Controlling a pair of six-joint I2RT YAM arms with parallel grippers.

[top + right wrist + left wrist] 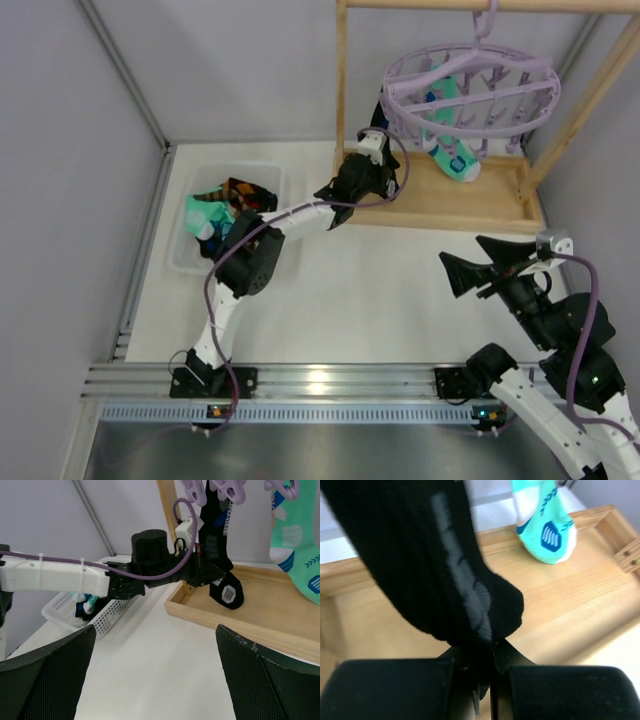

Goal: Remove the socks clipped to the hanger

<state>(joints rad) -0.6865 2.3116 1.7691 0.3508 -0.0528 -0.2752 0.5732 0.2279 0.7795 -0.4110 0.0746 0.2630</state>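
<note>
Socks: black sock point(220, 555) is hanging under the hanger's point(392, 95) left rim, and the left pincer point(492, 665) is clamping its lower part. Mint-green sock point(455, 155) is dangling under the hanger's middle. Right pincer point(156, 632) is hovering well apart from the hanger, fingers spread wide.
</note>
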